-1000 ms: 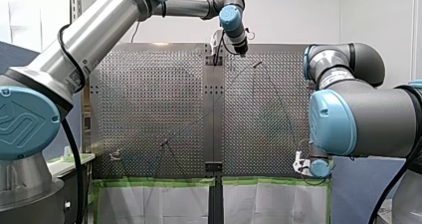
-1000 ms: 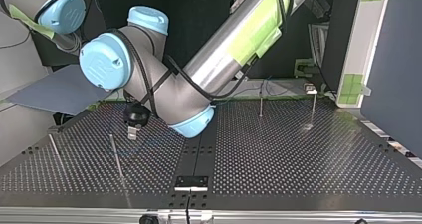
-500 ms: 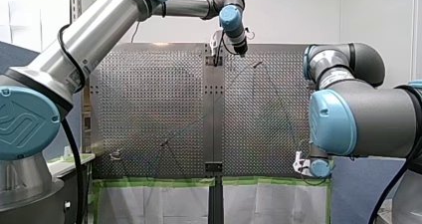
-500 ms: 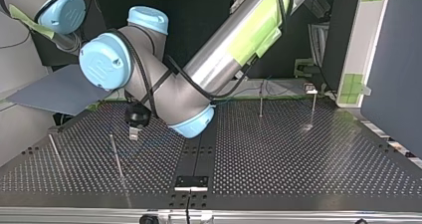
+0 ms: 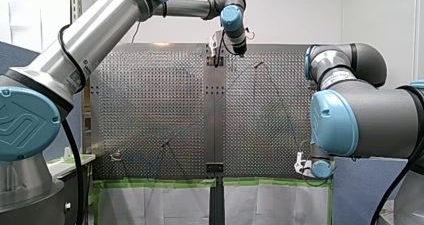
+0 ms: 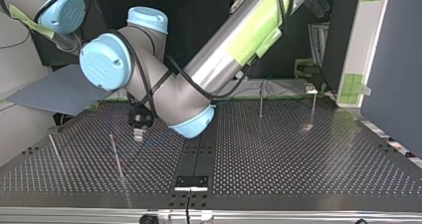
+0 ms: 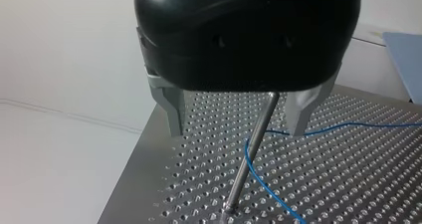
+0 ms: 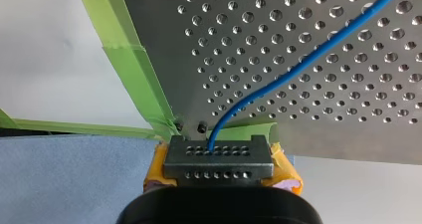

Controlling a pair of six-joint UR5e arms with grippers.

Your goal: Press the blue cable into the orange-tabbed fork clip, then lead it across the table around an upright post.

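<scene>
Pose: left arm (image 5: 100, 30) outstretched, jaws wide astride post (image 7: 251, 149) | right jaws seemingly pinch blue cable (image 8: 288, 74)

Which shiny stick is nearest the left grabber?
The thin metal post ahead of my left end effector, blue cable curving by it; the others stand farther off.

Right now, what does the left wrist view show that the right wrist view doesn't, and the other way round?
Only the left wrist view shows the upright post, standing inside my left gripper, which is open, with the blue cable bending at the post. Only the right wrist view shows my right gripper, yellow-padded and shut on that cable, and the green tape along the table's edge. Both show the blue cable lying over the perforated table.
</scene>
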